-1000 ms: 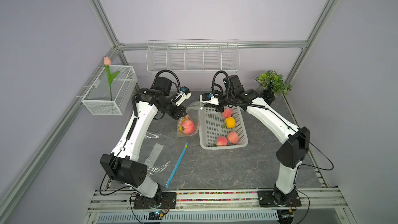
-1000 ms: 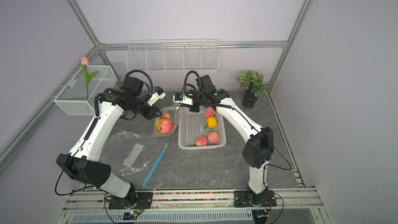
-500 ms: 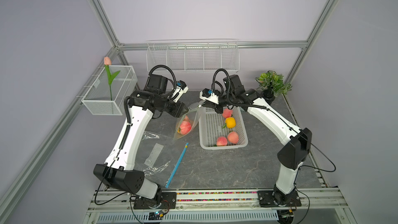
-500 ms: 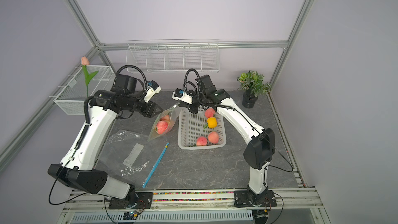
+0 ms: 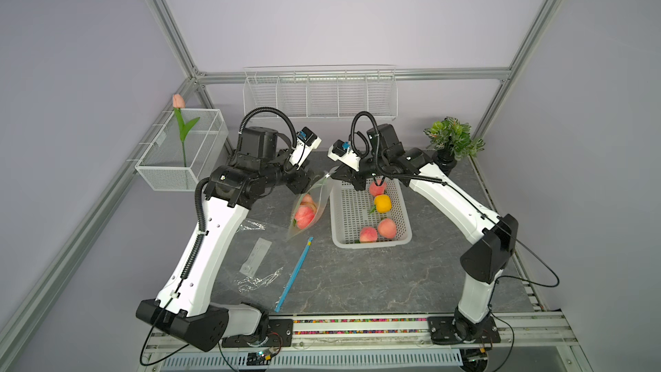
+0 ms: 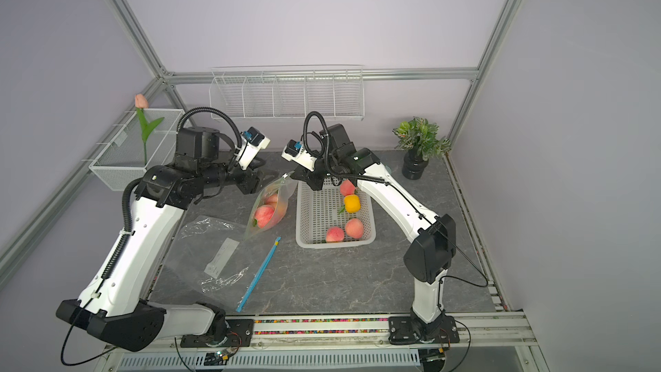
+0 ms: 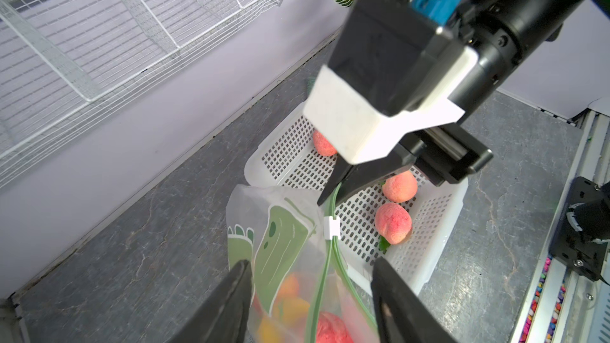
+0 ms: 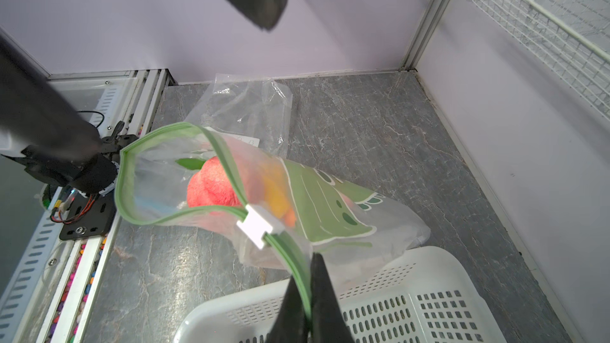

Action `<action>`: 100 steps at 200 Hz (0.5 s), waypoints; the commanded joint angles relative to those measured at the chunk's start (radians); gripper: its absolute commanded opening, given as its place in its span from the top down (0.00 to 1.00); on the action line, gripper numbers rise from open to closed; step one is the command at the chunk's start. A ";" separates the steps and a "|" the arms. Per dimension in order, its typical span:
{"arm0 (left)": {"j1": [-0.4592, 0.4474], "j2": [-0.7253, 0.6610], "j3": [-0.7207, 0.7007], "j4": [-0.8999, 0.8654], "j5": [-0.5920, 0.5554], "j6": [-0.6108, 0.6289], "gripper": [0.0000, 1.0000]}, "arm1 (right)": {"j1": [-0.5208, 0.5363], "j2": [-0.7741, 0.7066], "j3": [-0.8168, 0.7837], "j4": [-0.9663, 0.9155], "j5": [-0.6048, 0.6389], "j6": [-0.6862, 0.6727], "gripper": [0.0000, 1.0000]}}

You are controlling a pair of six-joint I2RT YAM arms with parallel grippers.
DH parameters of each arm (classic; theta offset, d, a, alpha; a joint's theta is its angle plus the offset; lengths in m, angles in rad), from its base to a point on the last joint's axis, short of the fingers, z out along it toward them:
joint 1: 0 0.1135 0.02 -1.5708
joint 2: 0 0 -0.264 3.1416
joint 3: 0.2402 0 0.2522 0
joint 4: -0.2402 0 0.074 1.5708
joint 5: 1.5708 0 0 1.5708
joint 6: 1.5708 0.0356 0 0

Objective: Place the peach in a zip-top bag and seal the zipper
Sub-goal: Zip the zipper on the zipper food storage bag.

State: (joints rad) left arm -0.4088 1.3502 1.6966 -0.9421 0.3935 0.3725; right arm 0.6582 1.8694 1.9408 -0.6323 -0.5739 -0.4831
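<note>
Between the two tools, above the desk and just beside the white basket: zip-top bag, hung tilted from one raised end of its green zipper track, lower end hanging free. Inside it, low down: the peach, beside an orange-yellow fruit; further peaches loose in the basket. Clamped flat on the joined end of the track, at the corner nearest the basket: right tool. Agape, one finger on each side of the bag's mouth, neither seen touching it: left tool.

Long axis of the track: from the right tool's pinch toward the left tool. On that line, between the two tools: white slider, with the track joined on the pinch side and the mouth spread in a wide loop on the far side. Long axis of the bag itself: from the raised corner down toward the robot's base.

Step in hand, by judgement: sealing. Likely need: left tool, the free one, closed on the slider and drawn along the track away from the right tool's anchor. Risk: slack film folding rather than the slider running.
</note>
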 commanded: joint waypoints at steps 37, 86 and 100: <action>-0.010 0.024 -0.031 0.047 0.036 0.028 0.55 | 0.005 -0.003 0.039 -0.028 -0.070 0.061 0.93; -0.022 0.047 -0.038 0.051 0.070 0.022 0.58 | 0.006 0.002 0.049 -0.036 -0.066 0.068 0.93; -0.025 0.057 -0.038 0.047 0.081 0.019 0.58 | 0.005 0.003 0.050 -0.038 -0.064 0.070 0.93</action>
State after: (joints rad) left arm -0.4263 1.3865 1.6684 -0.9009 0.4347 0.3782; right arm 0.6582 1.8694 1.9648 -0.6495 -0.6037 -0.4259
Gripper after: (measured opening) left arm 0.420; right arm 0.068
